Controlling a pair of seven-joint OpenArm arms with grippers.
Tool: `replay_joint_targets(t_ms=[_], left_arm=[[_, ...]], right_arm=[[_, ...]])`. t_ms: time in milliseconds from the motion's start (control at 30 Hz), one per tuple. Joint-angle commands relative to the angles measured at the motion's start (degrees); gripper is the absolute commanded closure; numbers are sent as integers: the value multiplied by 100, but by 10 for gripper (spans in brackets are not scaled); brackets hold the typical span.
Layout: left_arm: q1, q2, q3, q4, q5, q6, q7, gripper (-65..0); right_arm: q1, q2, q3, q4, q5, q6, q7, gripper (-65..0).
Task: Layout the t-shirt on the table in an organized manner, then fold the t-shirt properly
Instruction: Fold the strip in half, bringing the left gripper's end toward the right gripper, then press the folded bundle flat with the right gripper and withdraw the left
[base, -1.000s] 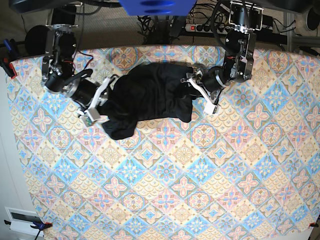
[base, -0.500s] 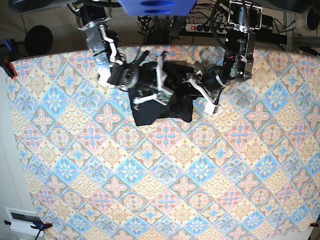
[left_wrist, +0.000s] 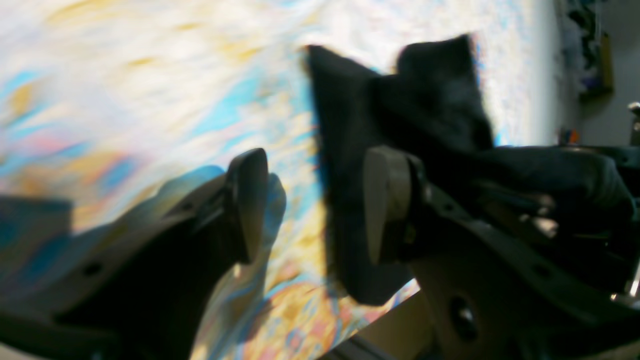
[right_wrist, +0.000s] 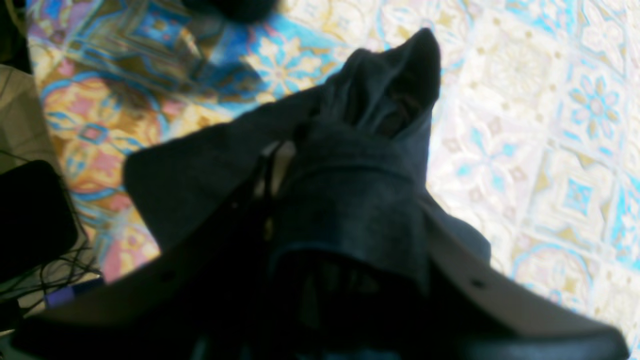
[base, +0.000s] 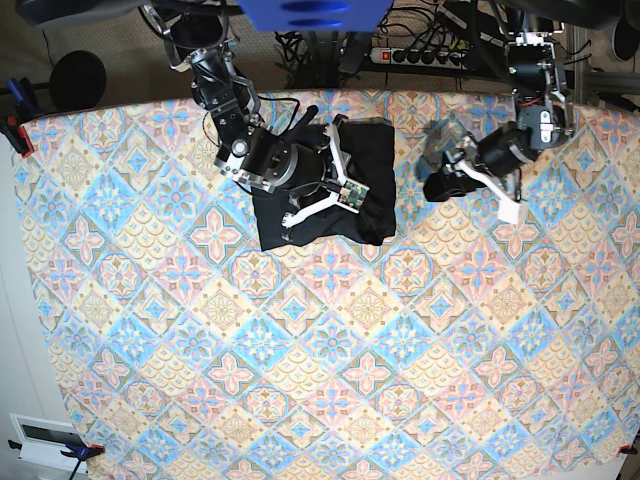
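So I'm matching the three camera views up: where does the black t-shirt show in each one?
Base: the t-shirt lies folded at top centre, under the right gripper.
Left wrist: centre right, beyond the open left gripper.
Right wrist: centre, draped over the gripper.
Shared landmark: the table with its pastel diamond cloth.

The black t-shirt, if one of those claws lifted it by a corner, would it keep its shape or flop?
Probably flop: the t-shirt lies in soft folds on the table, and in the right wrist view a peak of it sags over the right claw. It looks thin and light, and could bunch if pushed.
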Motion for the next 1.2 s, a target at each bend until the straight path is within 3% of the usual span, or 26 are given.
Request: replay_joint_targets(t_ms=[0,133,367,500,700,933,1167], left_arm=[[-59,-50,-198,101,-309,-82,46,-307],[-85,-67,-787,101,-731,-82,204,-307],[-199,-41,-778,92,-731,-82,222,-307],[-217,-32,-778,92,-731,-82,222,-307],[-243,-32,-769,83,-722,-82,222,-307],[-217,-32,-769,83,-722,-82,222,-307],[-252,-41,-681,92,-722,-82,231,-307]], right_arm=[[2,-46,-10,215,84,8,161,-142],[-412,-20,16,531,101,8,161,-143],[-939,-20,7,786,101,8,451,-145],[-860,-64,25,742,110,8,565,-170],[-60,-416,25,320,84,8,574,-195],[-86,-468,51,320,84,8,583,-227],[-675,-442,913,689,119,8,609,-225]])
